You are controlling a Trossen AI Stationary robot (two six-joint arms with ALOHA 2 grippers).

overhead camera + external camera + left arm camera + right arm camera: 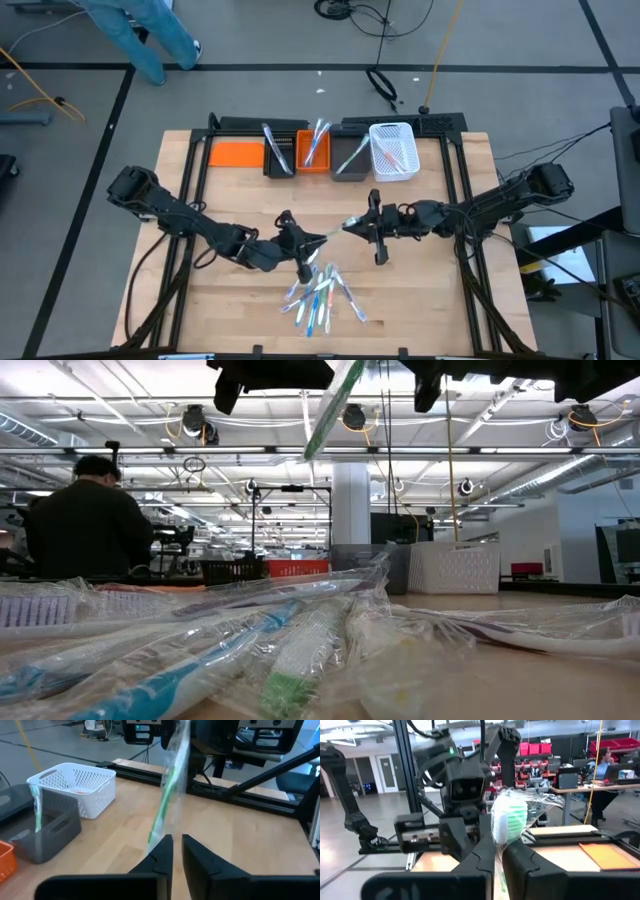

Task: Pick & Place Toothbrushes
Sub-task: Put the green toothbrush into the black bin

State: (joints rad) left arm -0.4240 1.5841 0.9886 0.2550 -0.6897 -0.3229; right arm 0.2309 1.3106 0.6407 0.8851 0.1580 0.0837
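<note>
Pile of toothbrushes [260, 650]: right up close in the low view, in shiny clear wrappers, lying loose on the wooden table [420, 290] at its front middle.
Green toothbrush [340, 228]: in a clear wrapper, up in the air above the table, stretched between the two grippers.
Right gripper [499, 851]: over the middle of the table, fingers squeezed tight on the brush end of the green toothbrush.
Left gripper [177, 851]: just beside the right gripper, above the pile. Its fingers have a thin gap, and the other end of the green toothbrush sits there.
Bins: a black bin [279, 150], an orange bin [314, 152], a grey bin [350, 160] and a white basket [394, 150] sit in a row at the back of the table, with toothbrushes in them.
Person [88, 525]: in the room behind the table, turned away.
</note>
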